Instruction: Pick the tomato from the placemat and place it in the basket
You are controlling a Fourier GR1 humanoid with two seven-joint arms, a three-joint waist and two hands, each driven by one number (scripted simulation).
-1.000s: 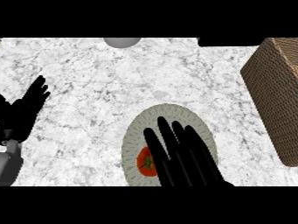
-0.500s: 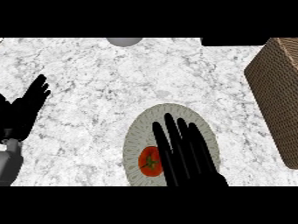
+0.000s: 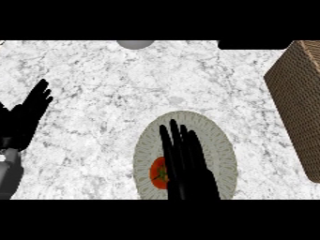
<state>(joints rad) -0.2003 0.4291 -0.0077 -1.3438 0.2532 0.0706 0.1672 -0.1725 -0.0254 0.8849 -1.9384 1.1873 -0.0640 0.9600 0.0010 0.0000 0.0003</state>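
The tomato sits low on the placemat at lower centre, half hidden at the left flank of the right hand, whose fingers lie straight and hold nothing, with the basket toward the frame's right.

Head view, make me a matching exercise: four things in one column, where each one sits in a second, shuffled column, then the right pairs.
Things:
1 tomato
2 basket
3 left hand
4 placemat

Places:
A at the view's right edge
B at the view's left edge, fingers up
C on the placemat, partly hidden by the right hand
D flat on the counter, low in the middle

Pairs: 1-C, 2-A, 3-B, 4-D
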